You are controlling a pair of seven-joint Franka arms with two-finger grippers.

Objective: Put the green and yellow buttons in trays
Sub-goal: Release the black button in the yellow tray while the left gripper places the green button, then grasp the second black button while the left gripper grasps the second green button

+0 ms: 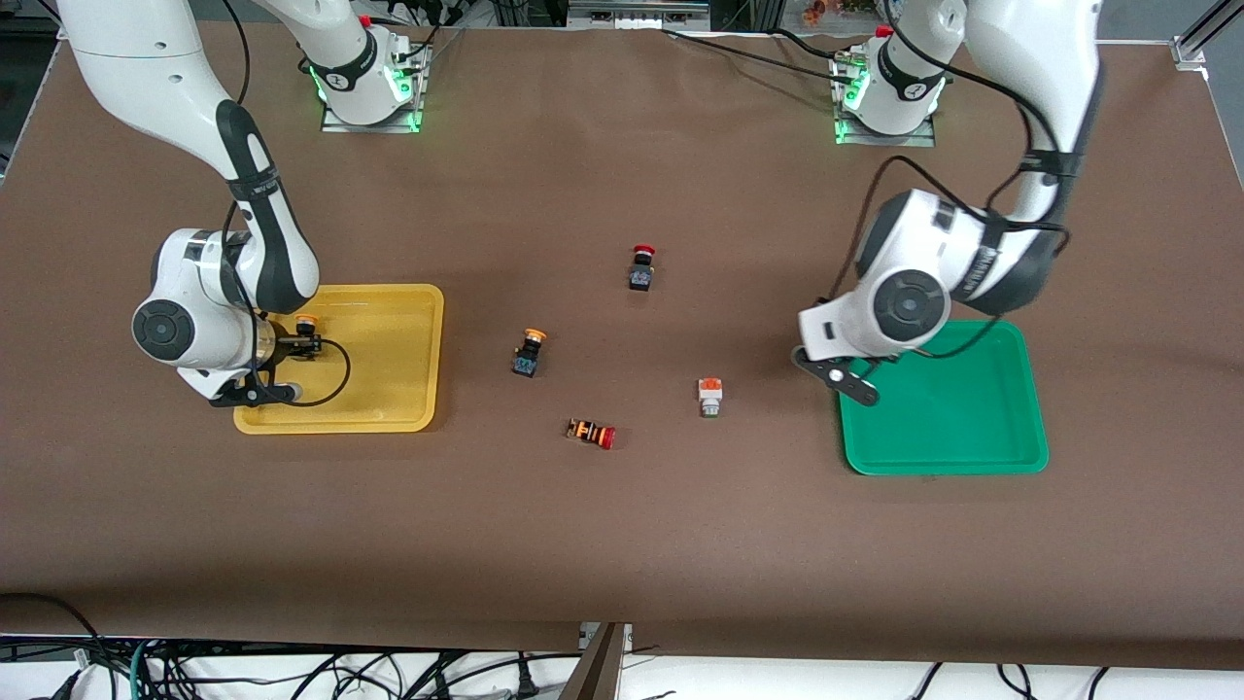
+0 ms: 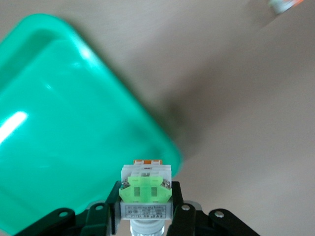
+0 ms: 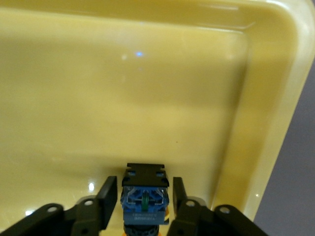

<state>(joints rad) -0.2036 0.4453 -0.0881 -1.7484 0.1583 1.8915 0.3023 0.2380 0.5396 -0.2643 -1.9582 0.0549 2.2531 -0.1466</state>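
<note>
My right gripper (image 3: 143,189) is low in the yellow tray (image 1: 389,389), near its end toward the right arm. It is open, and a black-bodied yellow-capped button (image 1: 306,335) lies between its fingers (image 3: 109,196) with a narrow gap on each side. My left gripper (image 2: 145,196) is shut on a white-grey button with a green mark (image 2: 145,189), over the table beside the green tray's (image 1: 972,418) rim; the left wrist hides that grip in the front view. On the mat between the trays lie a second yellow-capped black button (image 1: 529,352) and a white-bodied, orange-marked button (image 1: 709,397).
A red-capped black button (image 1: 640,267) stands mid-table, farther from the front camera than the other loose buttons. A red-capped button with an orange-striped body (image 1: 591,432) lies nearest to that camera. Cables trail from both wrists.
</note>
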